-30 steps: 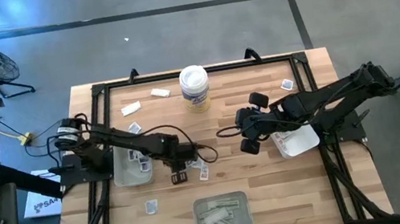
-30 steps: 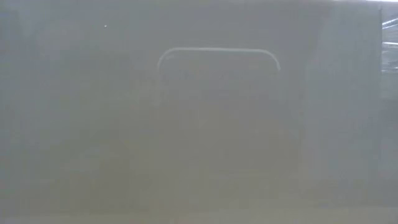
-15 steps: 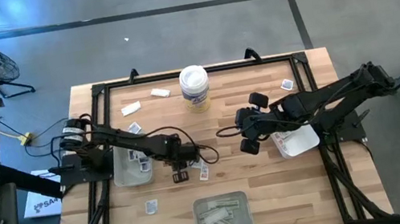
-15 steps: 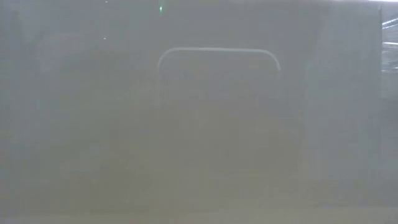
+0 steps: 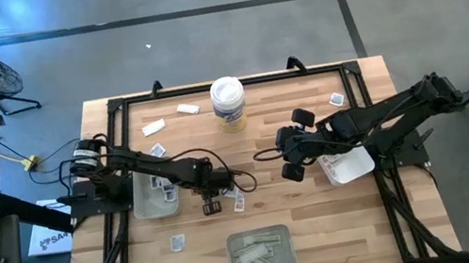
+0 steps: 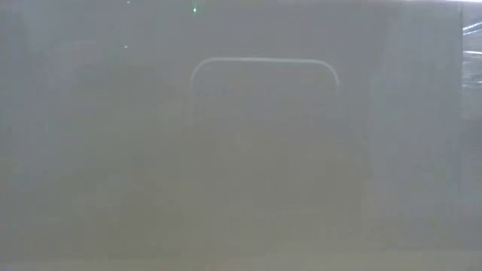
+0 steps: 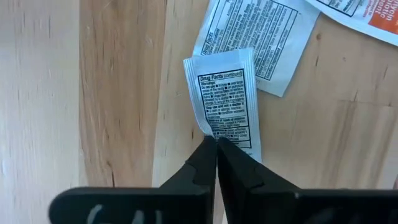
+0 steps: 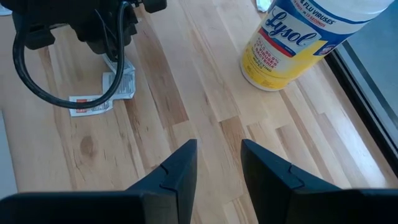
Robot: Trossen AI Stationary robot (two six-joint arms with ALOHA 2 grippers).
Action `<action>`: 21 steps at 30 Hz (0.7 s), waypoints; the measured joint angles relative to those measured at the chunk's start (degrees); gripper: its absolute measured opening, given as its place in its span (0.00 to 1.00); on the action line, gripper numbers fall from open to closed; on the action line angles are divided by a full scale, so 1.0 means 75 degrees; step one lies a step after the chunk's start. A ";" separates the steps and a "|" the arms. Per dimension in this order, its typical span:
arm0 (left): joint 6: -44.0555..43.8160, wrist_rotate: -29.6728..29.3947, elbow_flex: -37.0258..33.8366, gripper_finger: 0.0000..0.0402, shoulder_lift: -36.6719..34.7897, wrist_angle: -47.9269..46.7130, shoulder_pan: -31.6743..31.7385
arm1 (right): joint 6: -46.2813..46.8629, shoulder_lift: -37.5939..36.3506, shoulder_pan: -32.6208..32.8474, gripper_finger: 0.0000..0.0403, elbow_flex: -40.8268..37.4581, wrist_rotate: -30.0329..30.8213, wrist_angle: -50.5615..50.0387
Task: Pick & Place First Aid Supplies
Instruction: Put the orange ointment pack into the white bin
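Several first aid supplies lie near the table's middle. Among them is a narrow white packet (image 7: 222, 93) printed "Drug Facts", whose far end laps over a larger white packet (image 7: 261, 31). An orange-printed packet (image 7: 373, 12) lies beside them. My left gripper (image 5: 218, 201) points steeply down, shut on the narrow packet. Right of the middle, my right gripper (image 8: 217, 162) hovers open above bare wood, nothing between its fingers. More packets lie loose at the far left (image 5: 154, 127) and near left (image 5: 178, 243). The low view shows only grey haze. My left gripper pinches the narrow packet's end nearest the fingers (image 7: 222, 135) between its two fingertips (image 7: 202, 158). The fingers come from above, pointing steeply down. The packet lies flat on the wood, slightly crinkled beside the fingertips, its other end resting on the larger packet.
A white tub with a yellow label (image 5: 228, 104) stands at the far middle. A white tray sits at the right, grey ones at the left (image 5: 144, 204) and the near middle (image 5: 260, 253), which holds strip wrappers. A black frame (image 5: 116, 108) rims the table.
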 joint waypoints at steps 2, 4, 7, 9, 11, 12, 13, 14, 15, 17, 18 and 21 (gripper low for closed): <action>-0.0087 -0.0054 0.0000 0.02 0.0003 -0.0022 0.0000 | 0.0045 0.0002 0.0000 0.29 0.0000 -0.0012 0.0000; -0.0092 -0.0061 0.0000 0.02 0.0003 -0.0036 0.0000 | 0.0048 0.0002 0.0006 0.29 0.0000 -0.0014 0.0000; -0.0052 -0.0082 -0.0002 0.01 -0.0148 -0.0070 -0.0007 | 0.0048 0.0003 0.0006 0.29 0.0000 -0.0014 0.0001; -0.0036 -0.0111 -0.0025 0.00 -0.0299 -0.0103 -0.0064 | 0.0048 0.0003 0.0006 0.29 0.0000 -0.0017 0.0002; -0.0002 -0.0247 -0.0076 0.00 -0.0541 -0.0381 -0.0137 | 0.0050 0.0000 0.0006 0.29 0.0000 -0.0017 0.0003; 0.0005 -0.0362 -0.0076 0.00 -0.0709 -0.0352 -0.0195 | 0.0048 0.0003 0.0009 0.29 0.0000 -0.0026 0.0003; 0.0004 -0.0500 -0.0051 0.00 -0.0912 -0.0344 -0.0261 | 0.0048 0.0003 0.0027 0.29 0.0000 -0.0070 0.0006; 0.0004 -0.0672 -0.0039 0.00 -0.1112 -0.0383 -0.0330 | 0.0049 0.0016 0.0049 0.29 0.0000 -0.0112 0.0008; -0.0021 -0.0841 -0.0035 0.00 -0.1288 -0.0424 -0.0408 | 0.0022 0.0044 0.0067 0.29 0.0000 -0.0168 0.0024; -0.0052 -0.1217 -0.0047 0.00 -0.1571 -0.0363 -0.0572 | -0.0054 0.0100 0.0153 0.29 0.0000 -0.0320 0.0093; -0.0083 -0.1434 -0.0047 0.00 -0.1704 -0.0259 -0.0652 | -0.0073 0.0187 0.0183 0.29 0.0000 -0.0376 0.0182; -0.0278 -0.2318 -0.0032 0.00 -0.2015 0.0164 -0.0889 | -0.0095 0.0467 0.0329 0.30 0.0003 -0.0360 0.0635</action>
